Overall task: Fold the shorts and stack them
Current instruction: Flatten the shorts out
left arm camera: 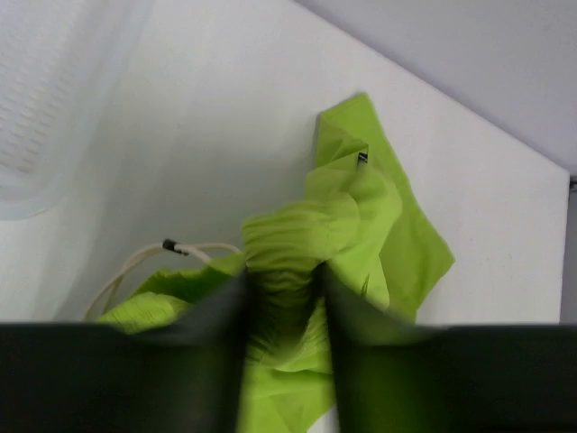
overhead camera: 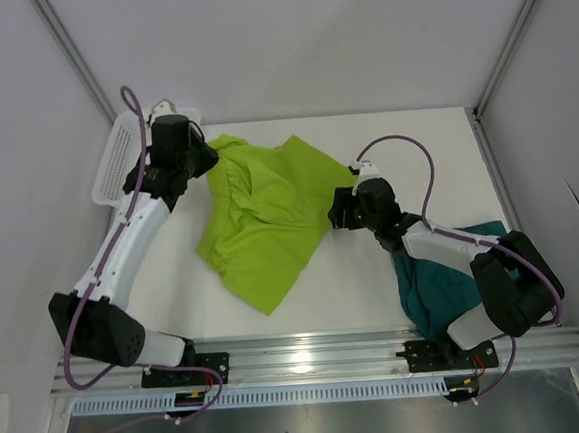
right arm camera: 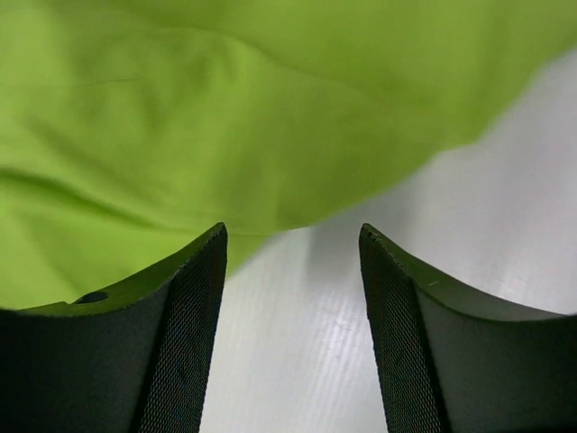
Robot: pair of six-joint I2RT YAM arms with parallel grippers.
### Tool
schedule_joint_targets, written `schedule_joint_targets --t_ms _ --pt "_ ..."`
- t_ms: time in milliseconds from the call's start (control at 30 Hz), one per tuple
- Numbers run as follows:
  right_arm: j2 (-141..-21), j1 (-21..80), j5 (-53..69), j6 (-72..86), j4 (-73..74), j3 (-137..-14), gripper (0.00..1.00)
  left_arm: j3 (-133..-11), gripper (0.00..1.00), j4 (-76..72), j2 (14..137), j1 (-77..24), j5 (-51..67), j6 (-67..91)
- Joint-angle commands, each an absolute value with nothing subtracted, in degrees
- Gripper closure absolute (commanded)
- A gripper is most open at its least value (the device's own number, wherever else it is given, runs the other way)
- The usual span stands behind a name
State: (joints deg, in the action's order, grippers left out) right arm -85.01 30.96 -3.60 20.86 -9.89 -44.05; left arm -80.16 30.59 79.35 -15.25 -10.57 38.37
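- Shorts in bright lime, the lime shorts [overhead camera: 265, 218], lie spread and rumpled across the middle of the worktop [overhead camera: 415, 156], with one leg pointing to the near edge.
- Their far-left corner is bunched up at the left fingers [overhead camera: 193, 166], which stand just beside the white mesh basket [overhead camera: 115, 165] in the far-left corner.
- From the left wrist view, those left fingers [left arm camera: 230, 361] stand close together, opening to let go of a thick fold of the lime cloth between them.
- A pale drawstring [left arm camera: 135, 262] loops out onto the worktop to the left of that fold.
- The right fingers [overhead camera: 339, 213] sit low at the right edge of the lime shorts.
- Seen close up, the right fingers [right arm camera: 180, 343] are spread apart with bare worktop between them. The lime hem lies just past their tips and is not held.
- The teal shorts [overhead camera: 431, 291] lie in a crumpled heap at the near right, partly hidden under the right arm and well apart from the lime pair.
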Motion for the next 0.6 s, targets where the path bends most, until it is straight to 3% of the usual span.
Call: schedule_joint_targets --t_ms 0,33,133,300,567 --pt "-83.06 32.78 -3.34 16.79 -14.94 -43.95 0.38 -84.18 0.38 28.48 87.52 -15.56 -5.65 37.01" --pt "-83.23 32.78 -3.51 16.79 -14.94 -43.95 0.38 -85.68 0.26 32.13 89.71 -15.56 -5.71 36.65" --pt "-83.58 32.87 -2.82 16.79 -15.29 -43.95 0.38 -93.76 0.03 42.35 95.09 -15.82 -10.27 35.51" --pt "-83.14 34.36 3.16 14.86 -17.22 -43.59 0.37 -88.26 0.01 42.90 86.00 -15.73 -12.22 34.63" --pt "-83.23 39.81 2.55 10.46 -17.14 -44.38 0.37 -65.23 0.01 38.76 68.13 -15.21 -8.18 37.61"
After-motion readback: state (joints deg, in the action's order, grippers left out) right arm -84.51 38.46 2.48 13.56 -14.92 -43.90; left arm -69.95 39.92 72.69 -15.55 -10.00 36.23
